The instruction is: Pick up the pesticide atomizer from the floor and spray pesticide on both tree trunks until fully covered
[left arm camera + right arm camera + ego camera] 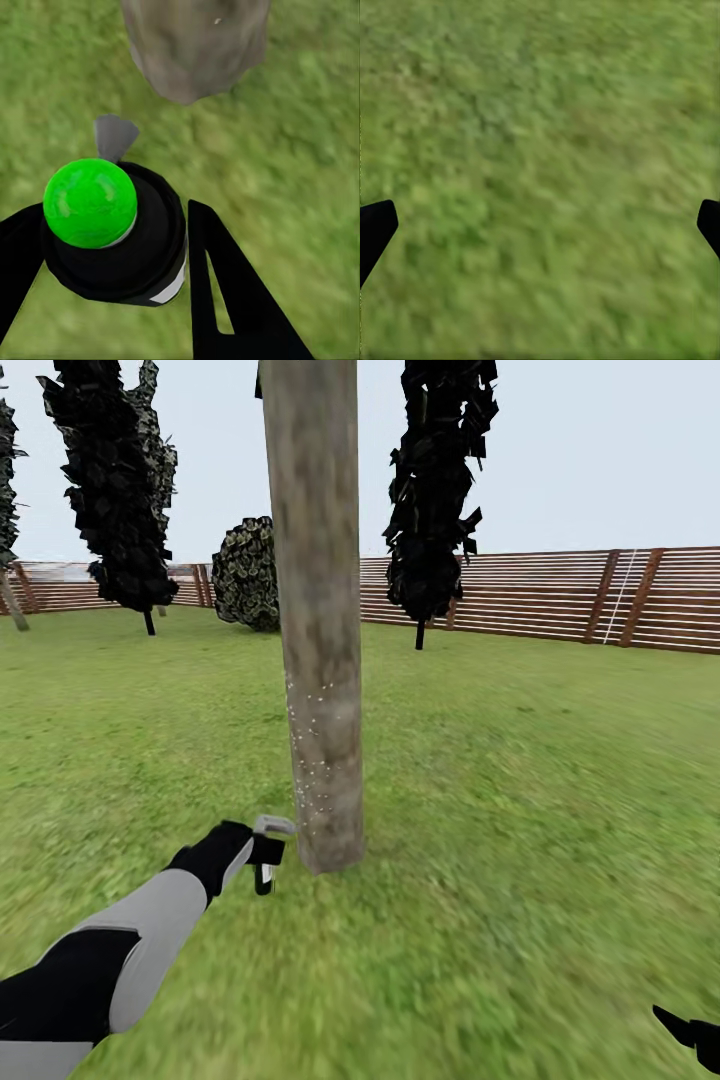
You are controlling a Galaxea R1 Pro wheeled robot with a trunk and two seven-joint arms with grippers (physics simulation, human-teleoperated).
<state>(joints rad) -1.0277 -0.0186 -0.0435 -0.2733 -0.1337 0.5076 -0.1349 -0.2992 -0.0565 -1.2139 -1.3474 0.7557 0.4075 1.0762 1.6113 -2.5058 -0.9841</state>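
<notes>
- The left gripper (262,852) reaches forward and low over the lawn (520,810), at the end of a grey and black arm.
- Its two black fingers (225,285) are closed around the pesticide atomizer (112,232), one on each side of the black body.
- In the left wrist view the atomizer shows a bright green round cap (90,202) on a black collar, with a grey nozzle tip (115,135) pointing away from the gripper.
- In the head view only a small grey and white part of the atomizer (270,830) pokes out past the gripper.
- Directly ahead of the left gripper, just beyond the nozzle, stands the tree trunk (318,620), a mottled grey-brown column rising straight out of the grass.
- The nozzle is near the base of the trunk but not touching it.
- Fine white specks (310,750) dot the lower trunk above the gripper, on the side that faces it.
- The base of the same trunk (195,45) appears in the left wrist view, just past the nozzle.
- The right gripper (540,217) hangs over bare grass, its two black fingertips (375,225) spread wide apart with nothing between them.
- Far beyond both grippers, dark narrow trees (435,480) and a round bush (247,573) stand before a brown slatted fence (560,595).
</notes>
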